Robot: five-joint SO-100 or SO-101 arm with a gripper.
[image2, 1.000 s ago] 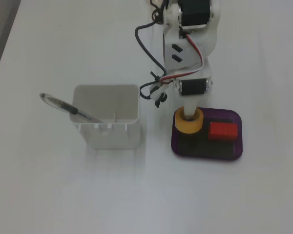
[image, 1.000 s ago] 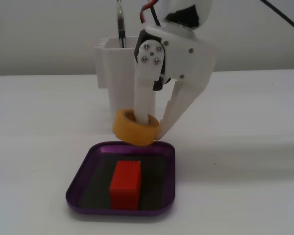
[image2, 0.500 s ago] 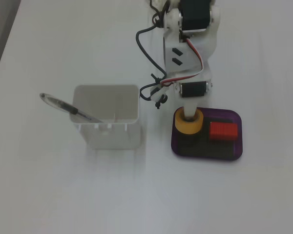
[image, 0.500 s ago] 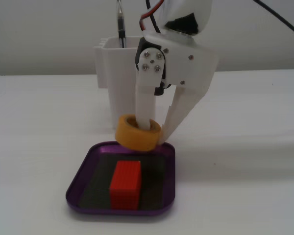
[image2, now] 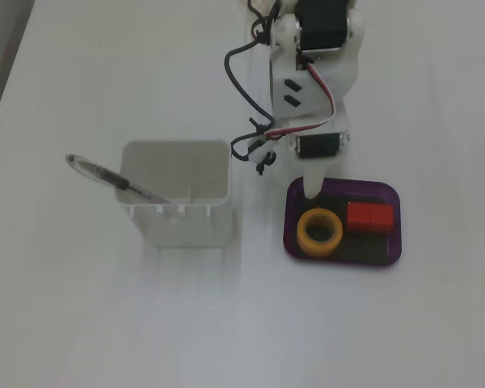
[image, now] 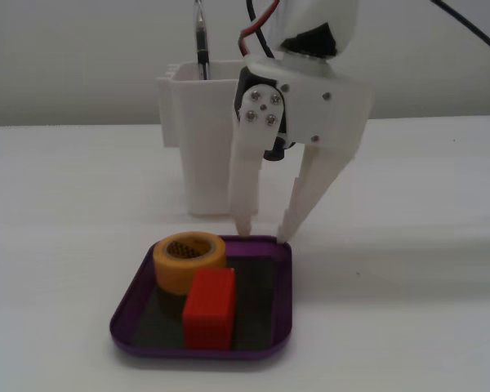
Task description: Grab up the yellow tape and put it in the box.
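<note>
The yellow tape point(image: 189, 260) point(image2: 320, 232) is a yellow-orange ring lying flat inside the purple box point(image: 135, 296) point(image2: 391, 250), at the box's left part in both fixed views. A red block point(image: 209, 309) point(image2: 369, 217) lies in the box beside the tape. My gripper point(image: 264, 235) point(image2: 312, 191) is open and empty, its white fingertips point(image: 245, 220) pointing down just above the box's far rim, apart from the tape.
A tall white container point(image: 198, 139) point(image2: 178, 194) with a pen point(image: 201, 41) point(image2: 113, 179) stands right behind the box and beside my gripper. The white table point(image: 408, 286) surrounds them.
</note>
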